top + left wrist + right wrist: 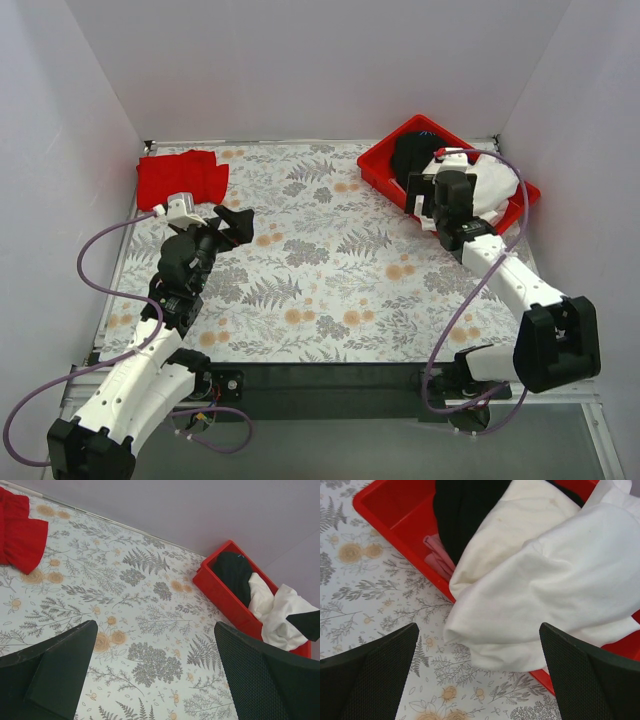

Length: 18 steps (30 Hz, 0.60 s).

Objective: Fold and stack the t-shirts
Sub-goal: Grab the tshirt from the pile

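Fetching the next shirt looks to be the step in hand. Red t-shirt (182,178) lies folded at the far left corner of the worktop (330,270), apart from both arms. Left claw (155,626) hangs over bare worktop near it, jaws spread wide, nothing between them. Right claw (477,627) hovers above the red tray (395,510) at the far right, jaws likewise wide apart and empty, over the white t-shirt (545,580). That shirt lies crumpled on top of the heap and overhangs the tray's rim. Beside and under it: off-white garment (510,525), black garment (465,510), scrap of pink cloth (437,555).

Judgement: one shirt done, white one not yet begun. Next move calls for the right claw to descend on a raised fold of white cloth, pinch that layer only, lift it clear of the off-white garment, then spread it flat mid-worktop.
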### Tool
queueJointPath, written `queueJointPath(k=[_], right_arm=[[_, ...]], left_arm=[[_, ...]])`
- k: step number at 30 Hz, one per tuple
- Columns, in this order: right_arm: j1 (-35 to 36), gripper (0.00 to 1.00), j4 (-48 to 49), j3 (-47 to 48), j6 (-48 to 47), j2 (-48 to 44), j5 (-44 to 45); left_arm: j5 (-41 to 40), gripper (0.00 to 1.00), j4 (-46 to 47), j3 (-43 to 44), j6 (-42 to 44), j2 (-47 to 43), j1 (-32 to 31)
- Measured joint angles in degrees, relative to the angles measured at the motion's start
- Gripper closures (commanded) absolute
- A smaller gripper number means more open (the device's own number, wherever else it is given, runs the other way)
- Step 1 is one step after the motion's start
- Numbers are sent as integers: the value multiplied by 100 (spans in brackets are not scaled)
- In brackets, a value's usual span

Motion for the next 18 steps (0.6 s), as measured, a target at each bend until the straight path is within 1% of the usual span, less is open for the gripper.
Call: queueJointPath(k=[6,8,9,10,11,12,13,14,18], right_arm=[[-321,8,-221,188,192,728,-59],[-398,19,-262,293,190,966,-114],[-448,30,-275,372,177,1097,-144],[-461,35,-275,437,160,1193,-155],[-476,43,-278,511,153,1303,-195],[-479,55,-275,557,146,1364,-216],[-479,88,-278,605,111,1421,-256],[-479,98,-282,643,66,1456,-284],[-474,99,-323,697,72,1384,-319]], left_arm=[[-2,4,-20,0,0,7,0],[-2,3,-28,0,0,7,-2],[-4,3,-31,0,0,7,-2],[-4,3,-28,0,0,7,0],[-7,3,-31,0,0,7,-2],[-9,3,-35,0,0,4,-2],[-11,3,-37,0,-2,4,-2],[-13,3,-44,0,-2,4,-2],[-35,3,-72,0,-2,-35,-2]])
